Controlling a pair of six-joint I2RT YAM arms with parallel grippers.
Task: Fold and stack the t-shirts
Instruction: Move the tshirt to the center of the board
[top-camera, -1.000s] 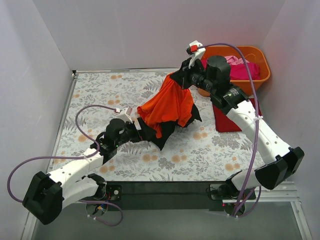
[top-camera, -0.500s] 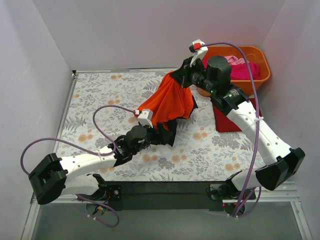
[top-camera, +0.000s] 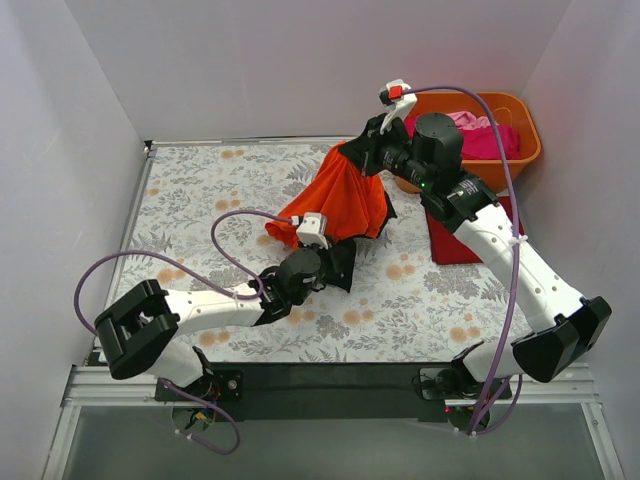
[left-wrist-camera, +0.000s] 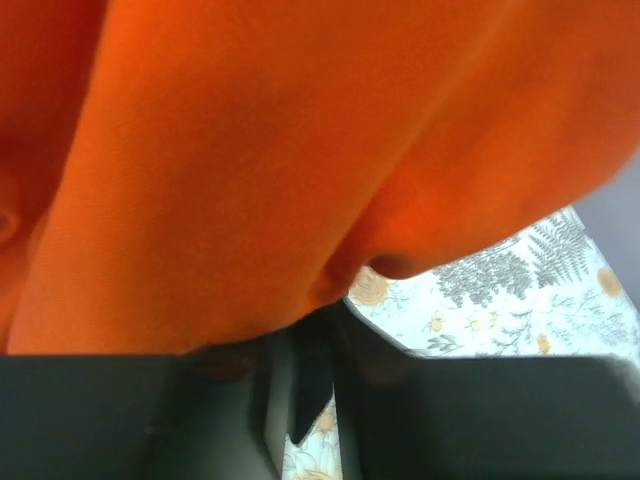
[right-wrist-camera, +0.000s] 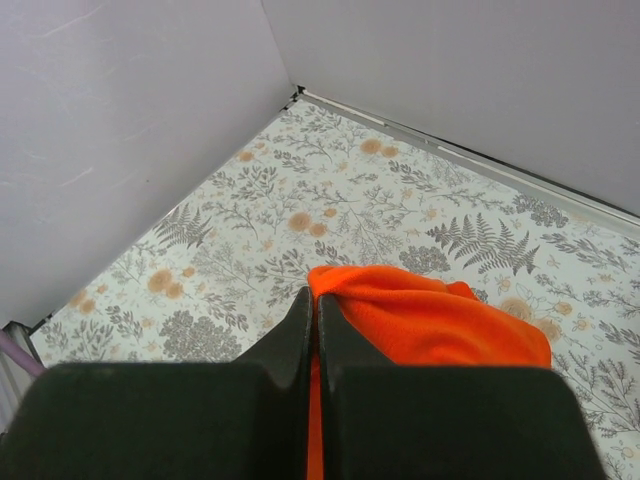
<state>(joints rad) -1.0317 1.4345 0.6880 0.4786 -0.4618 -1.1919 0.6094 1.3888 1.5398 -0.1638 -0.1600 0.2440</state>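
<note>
My right gripper (top-camera: 352, 160) (right-wrist-camera: 313, 300) is shut on a corner of the orange t-shirt (top-camera: 340, 200) (right-wrist-camera: 430, 320) and holds it up, so the cloth hangs down to the table. A black t-shirt (top-camera: 345, 268) lies crumpled under its lower edge. My left gripper (top-camera: 335, 262) (left-wrist-camera: 312, 345) sits low at that edge with its jaws shut on a strip of the black t-shirt (left-wrist-camera: 310, 380). Orange cloth (left-wrist-camera: 250, 150) fills the view above them. A dark red t-shirt (top-camera: 460, 235) lies folded flat on the right.
An orange plastic tub (top-camera: 525, 140) at the back right holds a pink t-shirt (top-camera: 488, 138). The floral tablecloth (top-camera: 200, 190) covers the table. White walls close in the left, back and right sides.
My left arm swung right and forward under the hanging orange t-shirt, and its jaws went from open to shut. The right arm kept holding the orange t-shirt up.
</note>
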